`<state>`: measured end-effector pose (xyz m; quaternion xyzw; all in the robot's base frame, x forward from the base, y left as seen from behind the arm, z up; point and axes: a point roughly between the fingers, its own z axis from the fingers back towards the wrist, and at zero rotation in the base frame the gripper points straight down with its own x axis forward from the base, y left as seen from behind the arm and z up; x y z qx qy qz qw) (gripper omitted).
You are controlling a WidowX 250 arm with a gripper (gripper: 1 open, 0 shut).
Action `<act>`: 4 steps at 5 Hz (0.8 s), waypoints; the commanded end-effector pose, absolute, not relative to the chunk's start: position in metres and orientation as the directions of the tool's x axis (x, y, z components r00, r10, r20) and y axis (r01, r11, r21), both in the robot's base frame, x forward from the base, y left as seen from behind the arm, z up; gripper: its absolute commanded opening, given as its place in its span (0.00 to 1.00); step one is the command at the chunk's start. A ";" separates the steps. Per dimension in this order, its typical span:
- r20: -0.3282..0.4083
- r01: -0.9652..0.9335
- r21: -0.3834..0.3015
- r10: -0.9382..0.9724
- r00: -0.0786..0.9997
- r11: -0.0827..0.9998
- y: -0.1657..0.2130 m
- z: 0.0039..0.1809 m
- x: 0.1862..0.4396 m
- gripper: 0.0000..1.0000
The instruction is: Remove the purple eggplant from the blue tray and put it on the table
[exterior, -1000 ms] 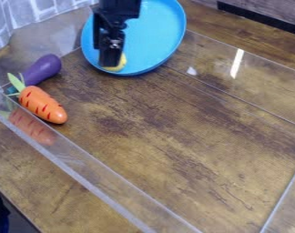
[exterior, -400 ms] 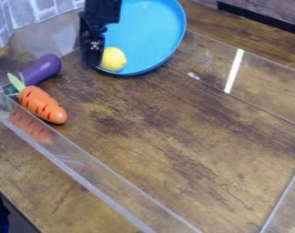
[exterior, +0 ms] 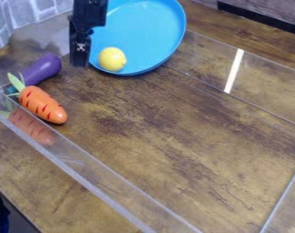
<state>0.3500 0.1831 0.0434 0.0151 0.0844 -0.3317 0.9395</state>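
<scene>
The arm comes in from the top edge, black and upright, with the gripper [exterior: 79,56] pointing straight down at the table [exterior: 175,118]. It hangs just off the left rim of the blue tray [exterior: 157,32], low over the wood, its tips close to the surface. The jaws are closed together and there is nothing between them, hand empty. The purple eggplant [exterior: 41,68] is not in the tray; it lies on the wood down and to the left of the gripper, near it but apart. Just beside the eggplant's lower end lies the orange carrot [exterior: 43,104], green top toward the left edge. Inside the tray sits a yellow lemon [exterior: 112,59], close to the near rim, right of the gripper.
</scene>
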 end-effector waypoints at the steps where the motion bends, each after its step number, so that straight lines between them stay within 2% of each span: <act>1: -0.147 0.620 0.024 -0.610 0.778 0.784 0.198 0.056 0.358 1.00; 2: -0.141 0.590 0.044 -0.579 0.803 0.806 0.197 0.070 0.361 1.00; 4: -0.121 0.518 0.067 -0.509 0.852 0.852 0.193 0.087 0.370 1.00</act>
